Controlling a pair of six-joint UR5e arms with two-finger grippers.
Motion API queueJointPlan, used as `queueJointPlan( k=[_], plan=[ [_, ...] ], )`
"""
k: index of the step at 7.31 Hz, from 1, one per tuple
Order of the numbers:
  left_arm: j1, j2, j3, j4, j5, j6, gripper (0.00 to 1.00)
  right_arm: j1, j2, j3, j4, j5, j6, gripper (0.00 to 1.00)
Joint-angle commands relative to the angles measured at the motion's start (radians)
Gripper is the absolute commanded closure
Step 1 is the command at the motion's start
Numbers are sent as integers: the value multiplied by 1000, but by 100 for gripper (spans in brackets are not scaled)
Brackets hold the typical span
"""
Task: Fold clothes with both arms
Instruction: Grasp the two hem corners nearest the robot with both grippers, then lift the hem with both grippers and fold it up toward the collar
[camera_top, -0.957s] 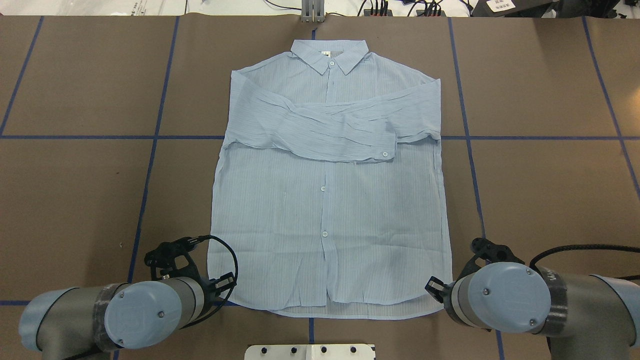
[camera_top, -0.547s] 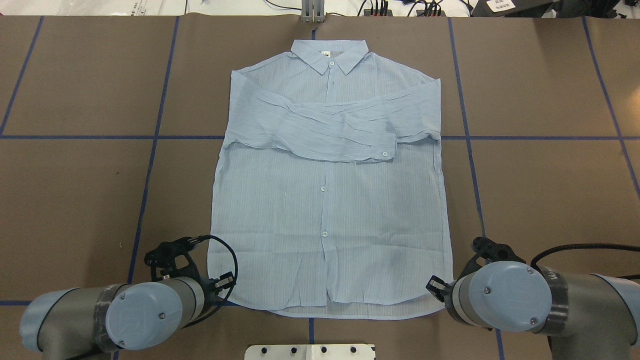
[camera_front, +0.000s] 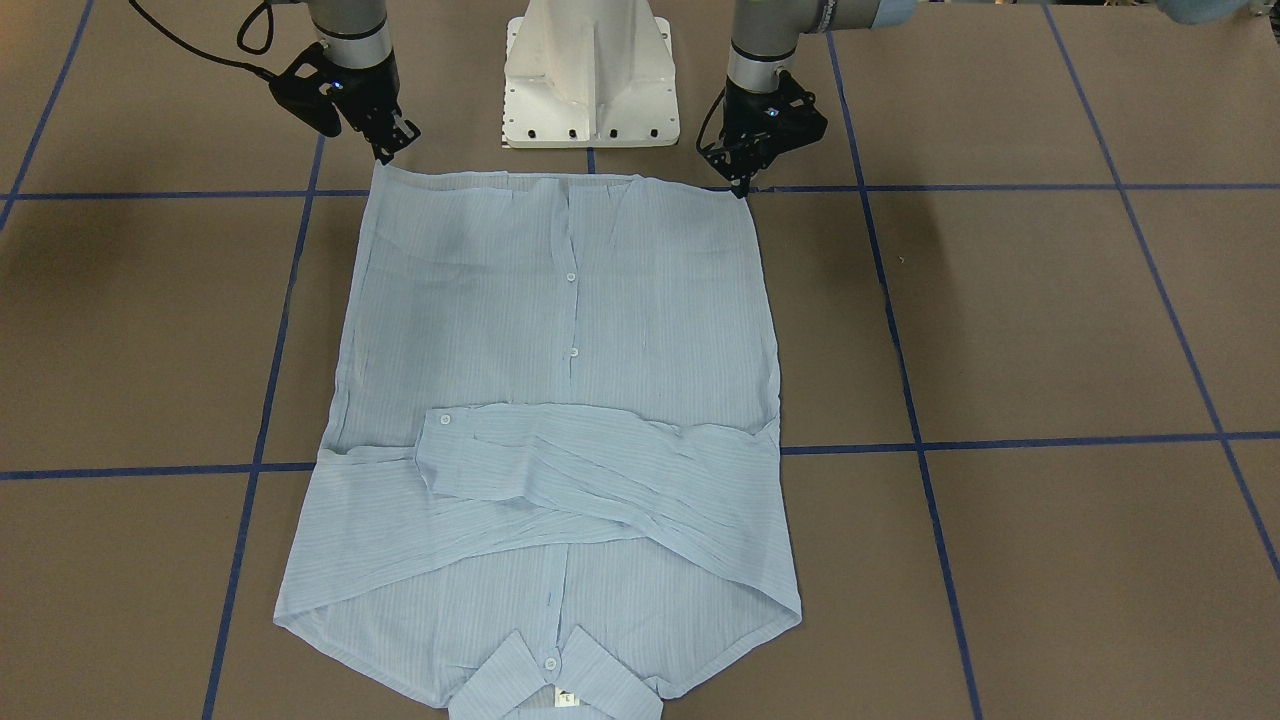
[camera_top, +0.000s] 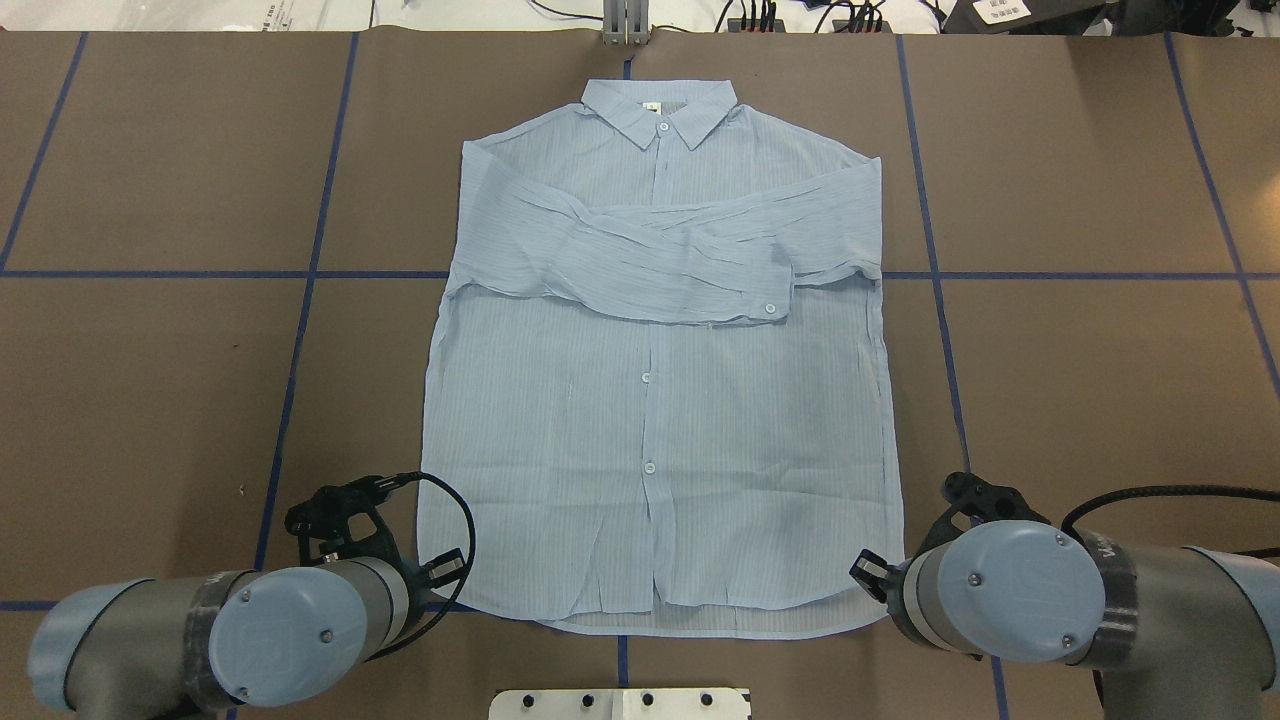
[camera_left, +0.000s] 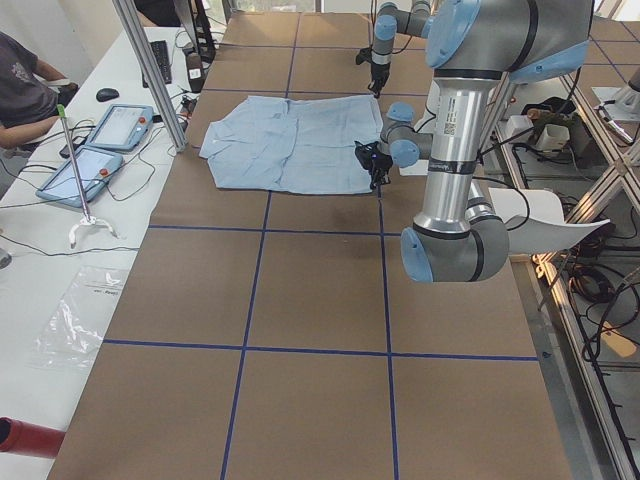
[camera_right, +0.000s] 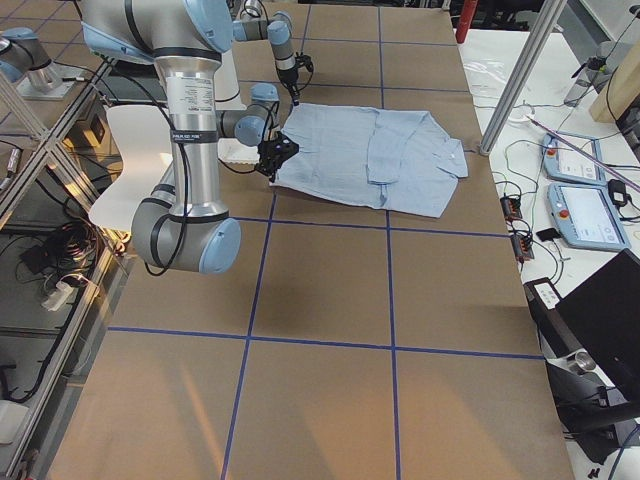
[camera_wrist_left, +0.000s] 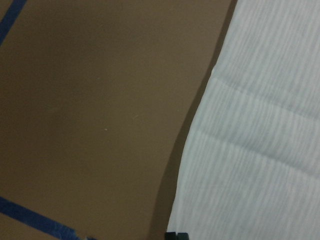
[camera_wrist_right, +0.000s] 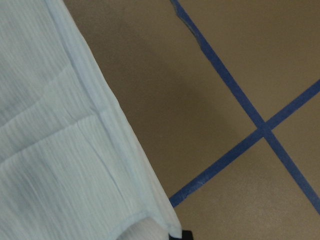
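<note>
Light-blue cloth lies flat in the middle of the brown table (camera_top: 1080, 380); it is the shirt (camera_top: 660, 400), front side up, with small buttons in a row down the middle. Its collar (camera_top: 660, 110) is on the far side from the robot; its bottom edge is close to the white base (camera_front: 590, 70). Both sleeves (camera_top: 680, 265) are folded across the chest, one on top of the other; the top one ends in a cuff with a button.

The left gripper (camera_front: 742, 185) points down at the bottom corner of the shirt on the robot's left side; the right gripper (camera_front: 385, 152) points down at the other bottom corner. Each tip is right at its corner; the fingers of both grippers are closed, pinching the cloth.

Each wrist camera sees the shirt's edge lying on the table; dark blue tape lines (camera_top: 150, 273) cross the table in a grid.
</note>
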Motion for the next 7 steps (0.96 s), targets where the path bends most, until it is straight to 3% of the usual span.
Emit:
queueJointPlan(
  k=[1, 4, 5, 6, 7],
  plan=[
    [-5, 6, -169, 95, -43, -4, 100, 6, -37, 94, 0, 1, 12, 100],
    [-25, 16, -382, 114, -103, -200, 100, 8, -120, 254, 0, 34, 86, 100],
    [-93, -3, -418, 147, -136, -236, 100, 18, -128, 304, 0, 43, 86, 100],
    [-167, -18, -420, 167, -200, -225, 100, 93, -105, 314, 1, 92, 88, 100],
    [-228, -24, -400, 169, -200, -165, 100, 206, -28, 308, 1, 158, 88, 100]
  ],
)
